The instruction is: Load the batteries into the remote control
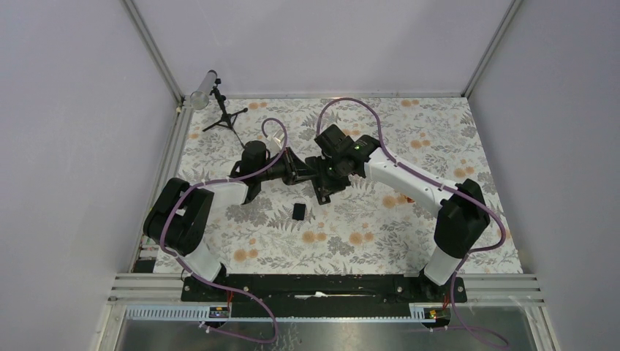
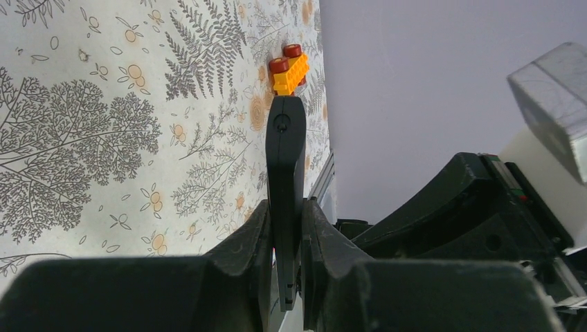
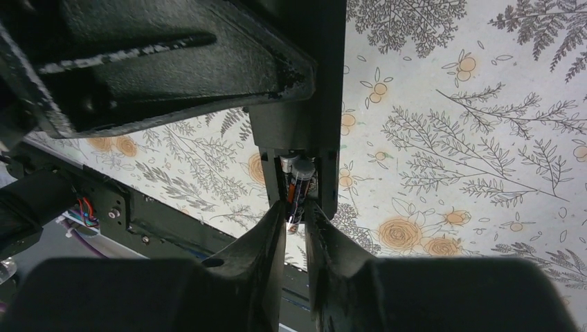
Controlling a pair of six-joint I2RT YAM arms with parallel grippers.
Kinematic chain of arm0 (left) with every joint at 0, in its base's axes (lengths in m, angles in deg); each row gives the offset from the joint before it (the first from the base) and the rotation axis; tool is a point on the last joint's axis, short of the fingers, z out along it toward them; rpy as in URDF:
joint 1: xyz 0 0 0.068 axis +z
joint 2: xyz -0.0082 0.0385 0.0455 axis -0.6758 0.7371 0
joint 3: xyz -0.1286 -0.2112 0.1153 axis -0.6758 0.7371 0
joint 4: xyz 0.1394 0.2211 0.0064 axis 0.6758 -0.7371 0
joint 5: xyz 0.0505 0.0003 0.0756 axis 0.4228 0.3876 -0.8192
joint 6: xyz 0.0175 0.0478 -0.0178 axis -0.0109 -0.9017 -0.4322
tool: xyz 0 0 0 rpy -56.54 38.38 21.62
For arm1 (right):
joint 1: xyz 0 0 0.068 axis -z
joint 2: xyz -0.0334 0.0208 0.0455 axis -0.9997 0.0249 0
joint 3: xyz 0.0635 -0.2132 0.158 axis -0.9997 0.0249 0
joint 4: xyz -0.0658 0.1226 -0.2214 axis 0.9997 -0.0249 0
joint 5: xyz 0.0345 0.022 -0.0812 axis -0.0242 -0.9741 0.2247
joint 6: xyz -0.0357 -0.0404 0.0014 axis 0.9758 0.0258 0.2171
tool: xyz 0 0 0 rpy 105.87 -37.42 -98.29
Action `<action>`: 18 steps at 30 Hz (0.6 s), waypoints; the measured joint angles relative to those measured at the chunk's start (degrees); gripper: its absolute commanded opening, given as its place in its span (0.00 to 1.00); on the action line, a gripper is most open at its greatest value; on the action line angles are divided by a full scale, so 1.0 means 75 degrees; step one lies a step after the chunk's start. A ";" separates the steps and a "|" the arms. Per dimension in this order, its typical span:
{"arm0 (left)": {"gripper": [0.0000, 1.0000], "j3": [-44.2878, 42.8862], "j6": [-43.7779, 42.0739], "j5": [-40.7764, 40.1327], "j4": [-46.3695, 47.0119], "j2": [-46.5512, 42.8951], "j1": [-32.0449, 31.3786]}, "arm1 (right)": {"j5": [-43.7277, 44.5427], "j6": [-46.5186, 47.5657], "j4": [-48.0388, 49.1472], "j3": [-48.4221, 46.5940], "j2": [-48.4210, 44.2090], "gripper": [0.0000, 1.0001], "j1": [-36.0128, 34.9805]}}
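Observation:
My left gripper (image 2: 285,211) is shut on the remote control (image 2: 285,159), a slim black bar seen edge-on, held above the table. In the right wrist view the remote (image 3: 294,131) shows its open compartment with one battery (image 3: 286,166) lying inside. My right gripper (image 3: 295,216) is shut on the second battery (image 3: 297,192), a dark slim cylinder with an orange band, its far end in the compartment. In the top view both grippers meet mid-table, left (image 1: 305,172) and right (image 1: 330,170). The small black cover (image 1: 298,211) lies flat on the table in front of them.
A yellow toy brick car with red wheels (image 2: 289,69) sits on the floral table beyond the remote's tip. A black mini tripod (image 1: 223,117) with a clear tube (image 1: 203,89) stands at the back left corner. White walls enclose the table.

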 measured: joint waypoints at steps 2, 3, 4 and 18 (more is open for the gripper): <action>0.00 -0.0003 0.0000 0.0000 -0.0061 0.0000 0.0032 | 0.0012 0.0000 -0.0023 -0.0111 0.0044 0.23 0.0009; 0.00 -0.0003 -0.0003 0.0000 -0.0105 0.0000 0.0044 | 0.0055 0.0000 -0.0038 -0.0149 0.0064 0.23 0.0009; 0.00 -0.0006 -0.0003 0.0000 -0.0146 0.0000 0.0061 | 0.0105 0.0000 -0.0041 -0.0172 0.0085 0.23 0.0012; 0.00 -0.0061 0.0052 0.0041 -0.0227 0.0017 0.0230 | 0.0117 0.0058 -0.0157 -0.0178 0.0207 0.32 0.0082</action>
